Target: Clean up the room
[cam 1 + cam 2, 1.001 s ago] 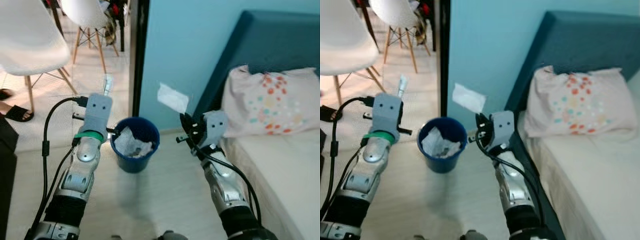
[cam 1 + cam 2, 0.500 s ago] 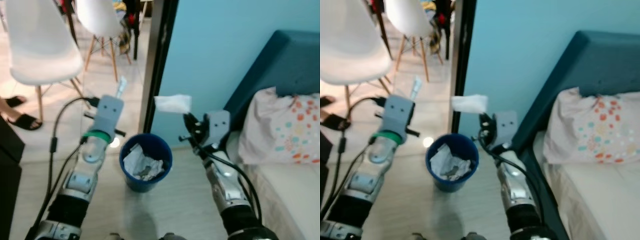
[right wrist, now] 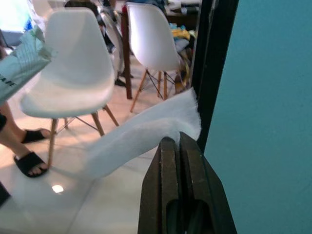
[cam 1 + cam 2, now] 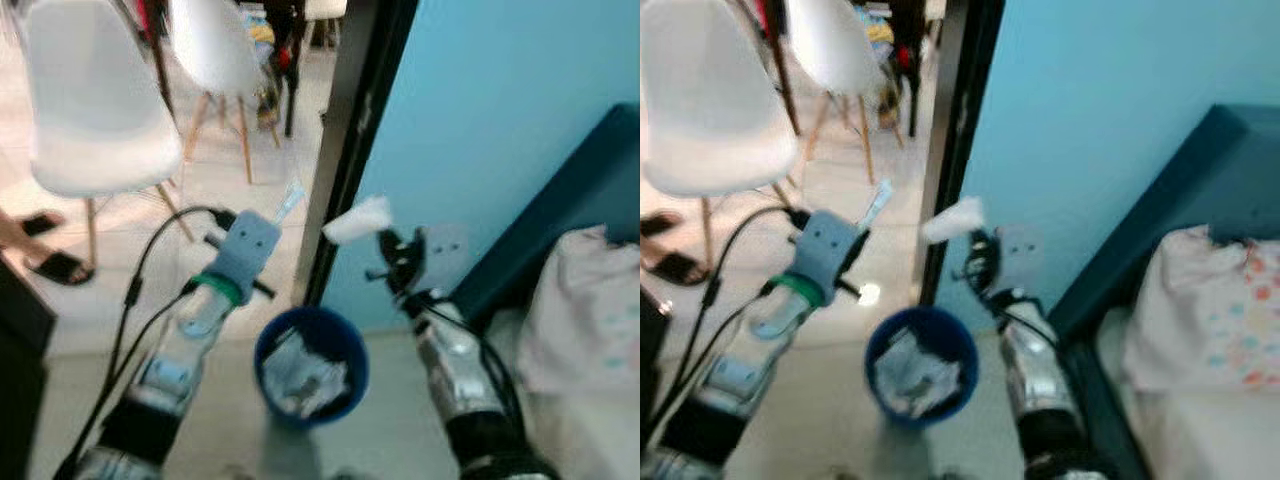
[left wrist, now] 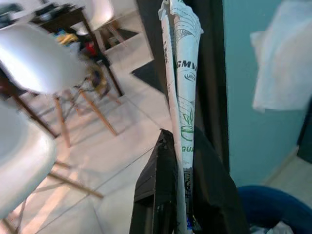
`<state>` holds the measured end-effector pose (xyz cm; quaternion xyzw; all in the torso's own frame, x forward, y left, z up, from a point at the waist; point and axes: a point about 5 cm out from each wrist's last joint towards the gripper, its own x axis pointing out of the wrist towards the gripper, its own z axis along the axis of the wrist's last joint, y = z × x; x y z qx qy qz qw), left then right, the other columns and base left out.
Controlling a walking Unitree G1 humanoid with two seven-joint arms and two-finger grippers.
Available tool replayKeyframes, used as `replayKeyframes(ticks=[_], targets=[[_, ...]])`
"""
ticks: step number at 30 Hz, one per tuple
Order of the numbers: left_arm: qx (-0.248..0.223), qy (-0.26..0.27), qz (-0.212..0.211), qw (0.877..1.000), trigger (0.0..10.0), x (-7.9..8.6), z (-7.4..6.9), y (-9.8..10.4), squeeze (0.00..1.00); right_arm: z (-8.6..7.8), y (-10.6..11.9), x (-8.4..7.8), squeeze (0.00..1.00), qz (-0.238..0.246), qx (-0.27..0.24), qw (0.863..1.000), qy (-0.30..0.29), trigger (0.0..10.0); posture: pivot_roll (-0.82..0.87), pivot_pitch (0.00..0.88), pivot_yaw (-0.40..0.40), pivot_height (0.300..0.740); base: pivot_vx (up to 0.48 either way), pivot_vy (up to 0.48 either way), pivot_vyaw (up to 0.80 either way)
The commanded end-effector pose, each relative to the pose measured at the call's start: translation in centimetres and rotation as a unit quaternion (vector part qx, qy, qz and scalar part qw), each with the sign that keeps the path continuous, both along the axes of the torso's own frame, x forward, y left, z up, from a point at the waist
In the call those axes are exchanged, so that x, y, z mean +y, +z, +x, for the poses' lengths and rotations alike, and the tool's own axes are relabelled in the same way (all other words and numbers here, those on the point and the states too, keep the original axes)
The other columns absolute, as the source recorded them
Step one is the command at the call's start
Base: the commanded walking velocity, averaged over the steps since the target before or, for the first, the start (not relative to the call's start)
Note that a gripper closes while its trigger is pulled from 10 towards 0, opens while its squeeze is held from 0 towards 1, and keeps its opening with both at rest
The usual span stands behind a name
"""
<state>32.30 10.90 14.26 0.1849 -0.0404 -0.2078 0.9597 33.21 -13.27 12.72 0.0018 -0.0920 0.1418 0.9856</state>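
2 chairs [image 4: 95,120], 1 bin [image 4: 312,365], 1 pillow [image 4: 1210,320].

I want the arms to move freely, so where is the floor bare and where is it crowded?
Bare tile lies between the blue bin and the white chair. Crowded: the bin holds crumpled paper, and chair legs and sandalled feet fill the robot's left.

Teal wall [image 4: 500,110], white chairs [image 4: 95,110], bed [image 4: 1200,330]

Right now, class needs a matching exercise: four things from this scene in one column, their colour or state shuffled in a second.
Things:
1. bin
2. tissue
3. paper wrapper
4. chair

States:
A. pinched in the right gripper
B. white, on wooden legs
C. blue, holding crumpled paper
D. gripped in the left gripper

Pairs: 1-C, 2-A, 3-D, 4-B
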Motion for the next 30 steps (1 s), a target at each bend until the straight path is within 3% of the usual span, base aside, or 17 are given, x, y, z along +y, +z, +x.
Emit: replayKeyframes(ticks=[1, 2, 5, 8, 16, 23, 27, 30], targets=[[0.03, -0.045, 0.012, 0.998, 10.0, -1.4, -0.7, -1.1, 0.0, -0.1, -1.1, -1.2, 0.0, -0.014, 0.027, 0.999, -0.028, 10.0, -0.04, 0.031, -0.014, 0.713, 0.0, 0.0, 0.0], [0.045, -0.072, 0.023, 0.996, 10.0, -1.8, -1.2, -1.6, 0.0, 0.0, -1.5, -1.5, 0.0, -0.03, 0.041, 0.998, -0.04, 10.0, -0.04, 0.032, -0.015, 0.713, 0.0, 0.0, 0.0], [0.053, -0.087, 0.03, 0.994, 10.0, -2.0, -1.5, -1.9, 0.0, 0.0, -1.8, -1.7, 0.0, -0.04, 0.049, 0.997, -0.048, 10.0, -0.04, 0.032, -0.015, 0.713, 0.0, 0.0, 0.0], [0.069, -0.107, 0.046, 0.991, 10.0, -1.8, -2.0, -2.9, 0.0, -0.5, -3.6, -3.6, 0.0, -0.057, 0.1, 0.99, -0.078, 10.0, -0.05, 0.043, -0.014, 0.713, 0.0, 0.0, 0.0], [0.09, -0.126, 0.111, 0.982, 10.0, -2.0, -2.6, -5.6, 0.0, -2.0, -5.9, -4.6, 0.0, -0.071, 0.172, 0.981, -0.063, 10.0, -0.1, 0.07, -0.013, 0.713, 0.0, 0.0, 0.0], [0.119, -0.163, 0.115, 0.973, 10.0, -2.9, -2.9, -6.7, 0.0, -2.8, -7.2, -5.7, 0.0, -0.092, 0.219, 0.969, -0.075, 10.0, -0.13, 0.105, -0.013, 0.713, 0.0, 0.0, 0.0], [0.142, -0.18, 0.126, 0.965, 10.0, -3.6, -2.7, -7.5, 0.0, -3.3, -7.8, -5.9, 0.0, -0.1, 0.235, 0.965, -0.066, 10.0, -0.14, 0.134, -0.006, 0.713, 0.0, 0.0, 0.0], [0.17, -0.174, 0.166, 0.956, 10.0, -4.4, -2.1, -8.9, 0.0, -3.0, -6.9, -5.1, 0.0, -0.098, 0.2, 0.974, -0.052, 10.0, -0.16, 0.166, 0.005, 0.713, 0.0, 0.0, 0.0]])
